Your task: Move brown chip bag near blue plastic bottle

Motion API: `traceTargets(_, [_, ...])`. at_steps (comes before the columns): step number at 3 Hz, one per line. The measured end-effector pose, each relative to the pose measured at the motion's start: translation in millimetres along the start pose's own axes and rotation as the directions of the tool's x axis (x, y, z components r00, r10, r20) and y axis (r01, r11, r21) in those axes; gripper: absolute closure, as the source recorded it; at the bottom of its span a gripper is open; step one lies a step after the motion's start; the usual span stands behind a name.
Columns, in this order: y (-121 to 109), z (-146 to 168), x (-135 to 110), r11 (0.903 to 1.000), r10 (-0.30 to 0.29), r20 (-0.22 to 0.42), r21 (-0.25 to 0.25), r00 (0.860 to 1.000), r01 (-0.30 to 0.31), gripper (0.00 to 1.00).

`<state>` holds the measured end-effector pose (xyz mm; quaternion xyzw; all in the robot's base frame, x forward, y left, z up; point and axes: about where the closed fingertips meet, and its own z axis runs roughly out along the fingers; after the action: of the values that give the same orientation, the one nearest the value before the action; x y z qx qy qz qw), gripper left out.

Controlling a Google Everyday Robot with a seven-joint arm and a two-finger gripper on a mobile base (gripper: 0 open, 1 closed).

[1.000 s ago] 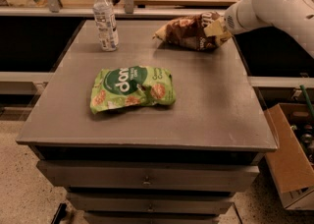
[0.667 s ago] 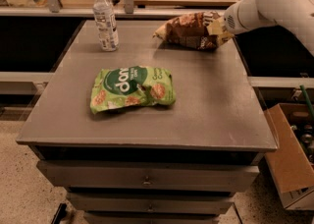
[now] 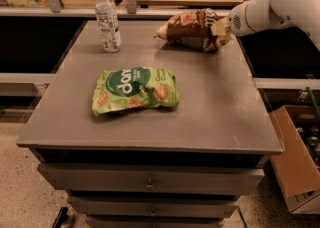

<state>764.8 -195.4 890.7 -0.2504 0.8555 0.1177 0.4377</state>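
Note:
The brown chip bag (image 3: pixel 192 29) is at the far right of the grey table top (image 3: pixel 210 107), its right end raised and a shadow beneath it. My gripper (image 3: pixel 223 27), at the tip of the white arm (image 3: pixel 280 2) coming in from the right, is shut on the bag's right end. The blue plastic bottle (image 3: pixel 107 19), clear with a white cap and white label, stands upright at the far left of the table, well apart from the bag.
A green chip bag (image 3: pixel 135 90) lies in the middle of the table. An open cardboard box (image 3: pixel 297 157) stands on the floor to the right. A counter with rails runs behind the table. Drawers sit below the front edge.
The brown chip bag and my gripper have shifted slightly up and to the left. The bottle and the green bag have not moved.

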Motion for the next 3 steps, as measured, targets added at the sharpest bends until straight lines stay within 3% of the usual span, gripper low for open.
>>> traceTargets(1, [15.4,-2.4,-7.4,0.9981,0.011,0.036,-0.062,0.999,-0.009,1.0])
traceTargets(2, [42.4,-2.7,-21.2,0.9911,-0.014,0.067,-0.131,0.998,0.023,1.0])
traceTargets(3, [64.6,0.8,-32.9,0.9837,-0.055,0.085,-0.166,0.995,0.069,1.0])
